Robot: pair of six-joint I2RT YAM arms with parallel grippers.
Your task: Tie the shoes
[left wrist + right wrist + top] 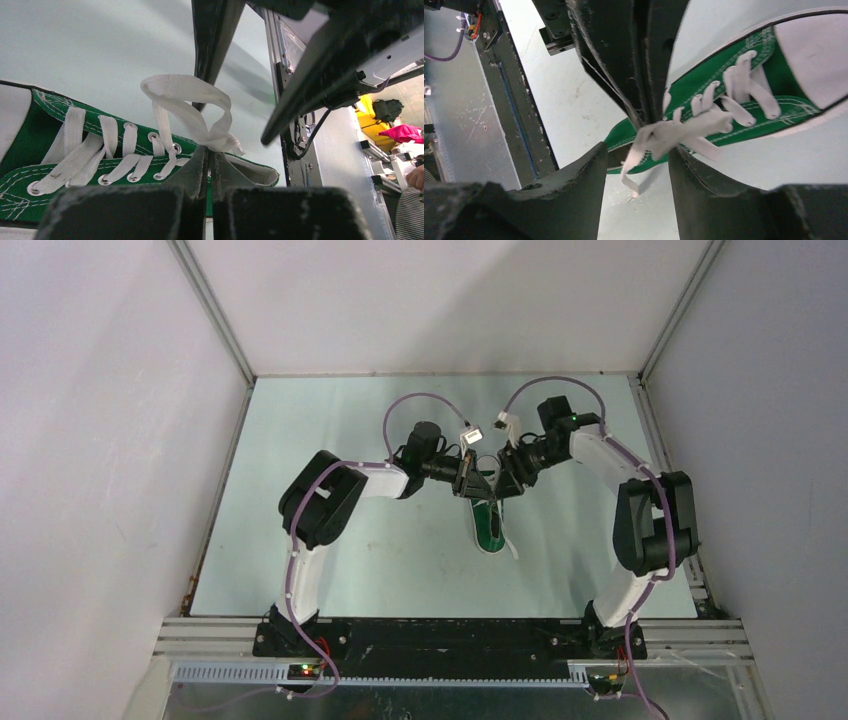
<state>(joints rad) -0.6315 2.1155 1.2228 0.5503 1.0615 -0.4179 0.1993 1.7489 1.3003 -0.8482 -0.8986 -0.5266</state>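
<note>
The small green sneaker (490, 528) lies on the table between both arms, heel toward the arm bases. In the left wrist view the sneaker (30, 125) stands on its sole, and my left gripper (212, 152) is shut on the white lace (220, 140) just above the top eyelets, with a lace loop (185, 92) standing above it. My right gripper (636, 150) is open, its fingers on either side of the bunched lace (659, 137) over the sneaker (704, 70). A loose lace end (629, 177) hangs down to the table. Both grippers meet over the shoe's opening, the left gripper (478, 483) beside the right gripper (503, 483).
The pale green table (350, 540) is walled on three sides by white panels. A black frame rail (514, 100) runs along the table's edge. The right arm's body (340, 50) fills the upper right of the left wrist view, close to the loop.
</note>
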